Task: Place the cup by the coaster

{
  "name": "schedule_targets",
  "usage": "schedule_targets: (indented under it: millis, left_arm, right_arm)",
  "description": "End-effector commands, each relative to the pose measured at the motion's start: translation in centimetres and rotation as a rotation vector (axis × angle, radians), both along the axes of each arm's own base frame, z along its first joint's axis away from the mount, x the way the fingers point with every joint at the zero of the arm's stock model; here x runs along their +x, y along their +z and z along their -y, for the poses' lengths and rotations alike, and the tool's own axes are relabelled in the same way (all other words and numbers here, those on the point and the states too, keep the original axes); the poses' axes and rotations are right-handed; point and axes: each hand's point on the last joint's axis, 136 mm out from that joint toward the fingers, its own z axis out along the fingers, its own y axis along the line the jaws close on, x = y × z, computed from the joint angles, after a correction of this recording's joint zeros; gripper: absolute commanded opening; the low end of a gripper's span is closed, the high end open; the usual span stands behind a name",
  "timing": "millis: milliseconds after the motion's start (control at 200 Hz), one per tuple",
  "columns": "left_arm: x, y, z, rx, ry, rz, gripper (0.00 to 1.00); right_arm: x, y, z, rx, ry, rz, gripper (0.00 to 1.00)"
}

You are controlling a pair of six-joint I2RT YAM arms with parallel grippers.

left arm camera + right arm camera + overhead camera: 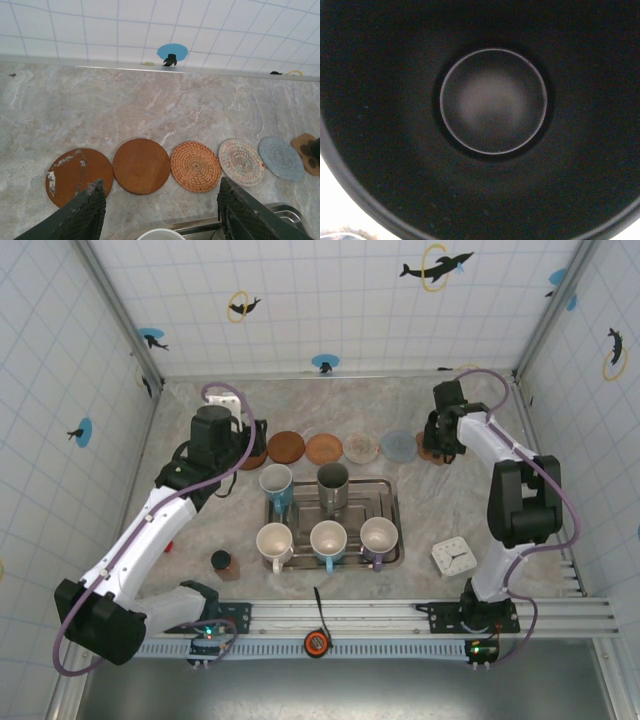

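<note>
A row of round coasters lies along the back of the table, from a worn brown one to a brown one at the far right. My right gripper hangs over that far-right coaster, shut on a black cup; its wrist view looks straight down into the cup's dark inside. That cup shows as a dark shape on the coaster's edge. My left gripper stands open high above the worn brown coaster, its fingers wide apart with nothing between them.
A metal tray in the middle holds a blue cup, a steel cup and three pale cups in front. A white clock lies at the right, a small brown jar at the left.
</note>
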Motion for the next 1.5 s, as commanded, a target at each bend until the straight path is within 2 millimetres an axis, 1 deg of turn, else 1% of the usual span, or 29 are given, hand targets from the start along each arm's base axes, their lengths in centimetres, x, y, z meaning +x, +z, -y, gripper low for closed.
schedule_targets:
  millis: [0,225,355,451,596,1116,1497]
  left_arm:
    - [0.3,1.2,0.0,-0.01,0.007,0.038,0.6]
    - [0.4,1.3,0.2,-0.02,0.003,0.039,0.6]
    - [0.4,0.9,0.4,-0.022,-0.002,0.032,0.6]
    - [0.5,1.2,0.5,-0.026,-0.004,0.035,0.6]
    - [0.6,1.1,0.5,-0.027,-0.005,0.034,0.6]
    - [0.8,0.8,0.6,-0.022,-0.006,0.028,0.6]
    - [1.0,0.7,0.8,-0.016,-0.01,0.023,0.6]
  right_arm:
    - [3.4,3.0,0.0,0.012,0.0,0.135,0.0]
    - [3.8,2.5,0.1,0.022,0.002,0.128,0.0]
    - [4.0,2.2,0.1,0.023,0.004,0.126,0.0]
    - [4.1,1.9,0.0,0.021,0.009,0.122,0.0]
    - [4.3,1.7,0.1,0.017,0.01,0.117,0.0]
    - [4.8,1.5,0.6,0.002,0.004,0.117,0.0]
    - [4.8,1.2,1.0,-0.004,0.0,0.107,0.0]
